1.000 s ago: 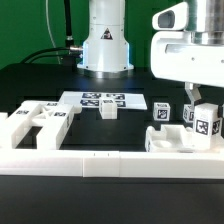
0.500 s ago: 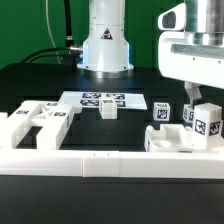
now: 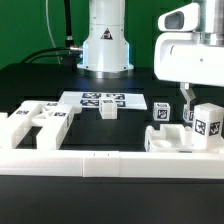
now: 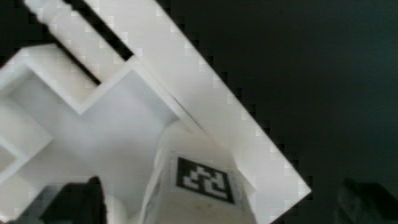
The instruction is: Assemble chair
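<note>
Chair (image 3: 185, 136): a partly built white plastic body on the black table (image 3: 30, 80), at the exterior view's right and just behind the long white border rail (image 3: 100, 165). It has a low base with one upright post, bearing black-and-white tags. The tagged post (image 3: 208, 121) stands at the far right of the base. Gripper (image 3: 196, 101): hangs straight down from the white wrist housing (image 3: 192, 55) directly above the body, hand vertical, jaws wide. The one dark finger (image 3: 185, 98) that shows stands just beside the tall post with a thin dark gap between them; nothing is held. Wrist view: a hollow, walled base and a tagged post show in the frame close below the hand, with dark fingertips (image 4: 63, 203) at the far sides. Loose parts: a slotted panel (image 3: 35, 122) at the exterior view's left, and a short post (image 3: 108, 109) at centre, just in front of the marker board (image 3: 100, 99). Arm base (image 3: 103, 45): upright behind the marker board.
</note>
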Controlling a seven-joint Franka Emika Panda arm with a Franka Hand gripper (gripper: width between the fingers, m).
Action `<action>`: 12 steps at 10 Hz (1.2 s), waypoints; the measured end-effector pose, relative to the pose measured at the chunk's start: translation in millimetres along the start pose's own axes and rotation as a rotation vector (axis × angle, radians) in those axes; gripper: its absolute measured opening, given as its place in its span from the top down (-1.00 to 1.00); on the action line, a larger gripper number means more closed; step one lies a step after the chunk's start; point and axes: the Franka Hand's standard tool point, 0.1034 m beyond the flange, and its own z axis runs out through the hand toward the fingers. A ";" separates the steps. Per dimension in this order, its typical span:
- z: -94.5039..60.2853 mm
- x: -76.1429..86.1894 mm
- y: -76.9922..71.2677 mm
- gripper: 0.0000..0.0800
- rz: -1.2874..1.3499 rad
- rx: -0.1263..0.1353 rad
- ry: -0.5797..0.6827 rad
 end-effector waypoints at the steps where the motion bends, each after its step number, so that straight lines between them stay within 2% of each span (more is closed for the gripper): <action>1: 0.1 0.0 0.1 -0.62 -0.079 0.000 0.000; 7: -0.2 3.2 2.9 -0.62 -0.660 -0.011 0.006; 8: -0.2 4.0 3.6 -0.62 -0.826 -0.023 0.009; 12: -1.6 11.7 8.3 -0.62 -1.160 -0.055 0.021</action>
